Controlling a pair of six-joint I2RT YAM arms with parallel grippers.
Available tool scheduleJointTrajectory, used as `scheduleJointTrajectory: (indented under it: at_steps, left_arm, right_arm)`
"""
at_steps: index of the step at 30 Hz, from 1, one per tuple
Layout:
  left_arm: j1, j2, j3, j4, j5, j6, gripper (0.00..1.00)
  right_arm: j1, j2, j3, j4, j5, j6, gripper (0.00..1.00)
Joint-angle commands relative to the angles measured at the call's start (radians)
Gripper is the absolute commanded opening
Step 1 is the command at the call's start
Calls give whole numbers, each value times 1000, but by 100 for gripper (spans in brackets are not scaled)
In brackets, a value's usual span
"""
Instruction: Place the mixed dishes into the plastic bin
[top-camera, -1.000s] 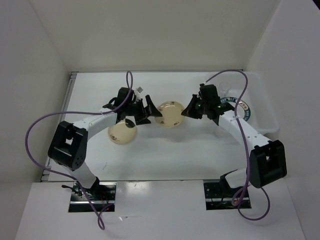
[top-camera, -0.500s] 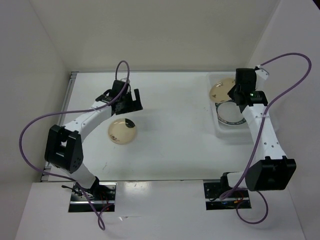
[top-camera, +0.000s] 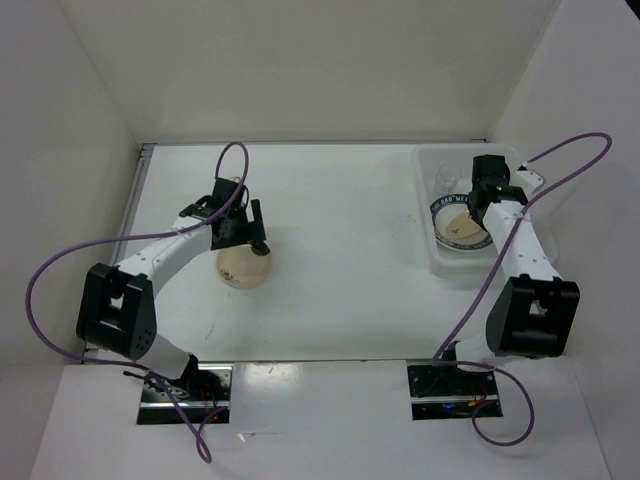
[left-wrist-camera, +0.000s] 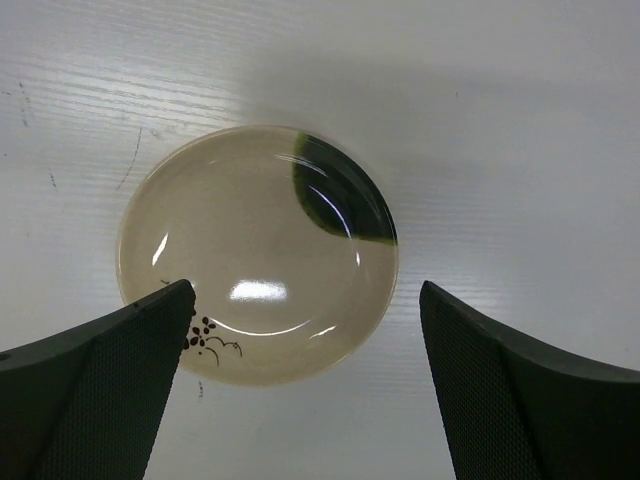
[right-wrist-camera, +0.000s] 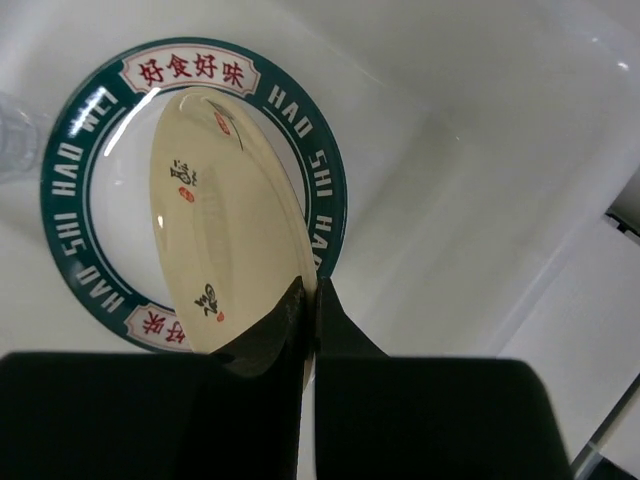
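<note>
Left arm (top-camera: 165, 250): stretched forward, left gripper (left-wrist-camera: 305, 292) facing down, fingers spread wide. Right arm (top-camera: 522, 250): extended forward, right gripper (right-wrist-camera: 311, 290) apparently angled downward, pinching cream plate (right-wrist-camera: 225, 200).

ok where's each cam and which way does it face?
Top external: above and behind the bases, looking down at the table; both arms show, left end effector over a cream plate, right end effector over the bin.
Left wrist: straight down at that plate; its open fingers at the lower corners.
Right wrist: down into the bin; its fingers pinch a second cream plate over a teal-rimmed plate.
Shared: top and left wrist both see that plate.
</note>
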Motion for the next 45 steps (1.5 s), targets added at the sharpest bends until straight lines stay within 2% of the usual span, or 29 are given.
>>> scheduleJointTrajectory:
  at_steps: [1, 12, 16, 18, 21, 24, 28, 32, 34, 37, 38, 42, 43, 45]
  left_arm:
    - [20, -43, -4, 12, -21, 20, 100]
    - [38, -93, -15, 31, 5, 20, 100]
    - [38, -102, -24, 40, 28, 20, 100]
    - [38, -103, -24, 40, 28, 20, 100]
    - [38, -103, -24, 49, 38, 20, 100]
    - [38, -103, -24, 58, 64, 29, 100]
    - [38, -103, -24, 58, 73, 29, 100]
    - [38, -103, -24, 58, 62, 29, 100]
    - [38, -103, -24, 40, -17, 29, 100]
    - [76, -115, -15, -3, -115, 2, 100]
    - [98, -133, -15, -3, -116, -7, 100]
    - [254, -155, -52, -3, -28, -20, 100]
    - [295, -155, -52, -14, -28, -20, 100]
    - [322, -112, -52, -37, -48, -20, 98]
  right_arm:
    - [-7, 48, 15, 74, 36, 24, 0]
    - [-36, 189, 38, 124, -1, 24, 0]
    - [-45, 215, 47, 124, 10, 24, 8]
    - [-45, 215, 36, 124, 19, 24, 16]
    - [-45, 215, 18, 124, 28, 24, 23]
    - [-45, 183, 9, 124, 38, 24, 26]
    - [-45, 159, -4, 124, 38, 24, 38]
    - [-45, 114, 16, 96, 2, 15, 39]
    - [-45, 21, 16, 96, -106, -20, 41]
    - [42, -149, 27, 124, -235, -68, 52]
    - [76, -185, 27, 137, -276, -85, 52]
    - [268, -231, 21, 146, -499, -114, 52]
    - [304, -213, 9, 171, -584, -114, 52]
    - [417, -188, -40, 214, -657, -114, 52]
